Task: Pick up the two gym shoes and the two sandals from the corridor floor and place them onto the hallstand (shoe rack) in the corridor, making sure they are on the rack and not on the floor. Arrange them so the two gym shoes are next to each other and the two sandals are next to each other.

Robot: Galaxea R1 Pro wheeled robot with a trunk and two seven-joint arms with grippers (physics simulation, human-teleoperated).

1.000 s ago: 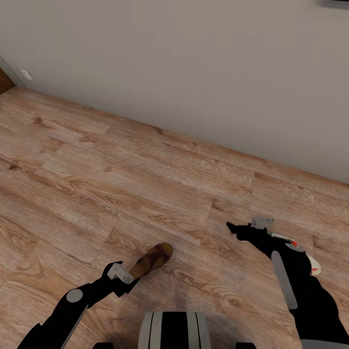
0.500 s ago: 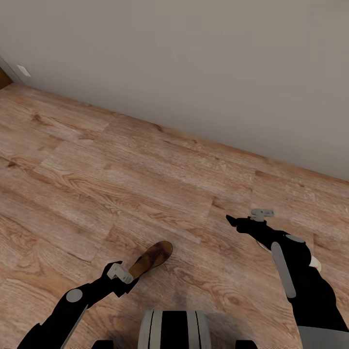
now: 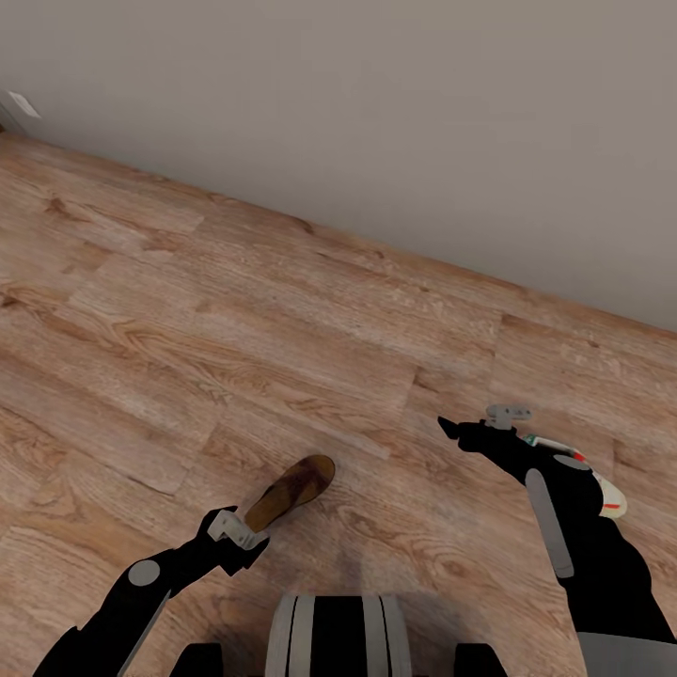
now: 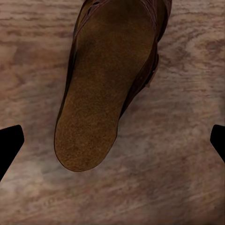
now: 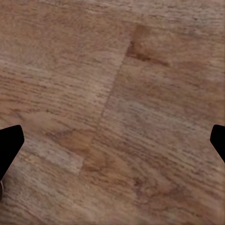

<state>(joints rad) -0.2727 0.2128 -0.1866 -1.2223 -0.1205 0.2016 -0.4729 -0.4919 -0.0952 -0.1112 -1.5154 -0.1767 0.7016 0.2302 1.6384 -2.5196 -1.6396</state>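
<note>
Since a second earlier only the view had shifted; both open hands, left hand (image 3: pixel 246 532) beside the sandal (image 3: pixel 291 492), gripped nothing.

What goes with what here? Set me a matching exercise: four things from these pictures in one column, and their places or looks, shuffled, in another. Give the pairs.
Column one:
1. sandal
2. sneaker
3. wall
4. floor

Column two:
a. partly hidden behind the right arm
b. plain pale grey
c. brown wood-grain planks
d. lying just ahead of the open left gripper

Pairs: 1-d, 2-a, 3-b, 4-c
</note>
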